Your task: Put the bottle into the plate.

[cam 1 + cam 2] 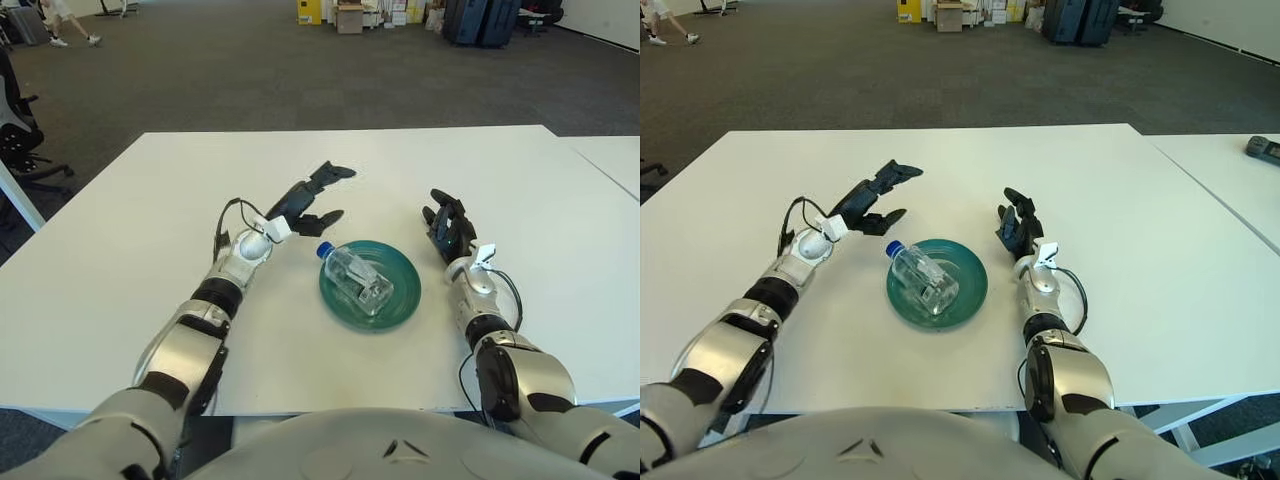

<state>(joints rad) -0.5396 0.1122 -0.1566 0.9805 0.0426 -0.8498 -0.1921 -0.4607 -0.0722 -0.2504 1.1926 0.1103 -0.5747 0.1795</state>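
Observation:
A clear plastic bottle [357,277] with a blue cap lies on its side in the green plate [402,300] at the middle of the white table [120,260]; its cap end reaches over the plate's left rim. My left hand [315,198] is open, fingers spread, just up and left of the plate and apart from the bottle. My right hand [447,227] shows to the right of the plate, fingers relaxed, holding nothing.
A second white table [1230,190] adjoins at the right, with a dark device [1262,147] on it. Office chairs [18,120] stand at the far left. Boxes and cases [400,15] line the far wall across grey carpet.

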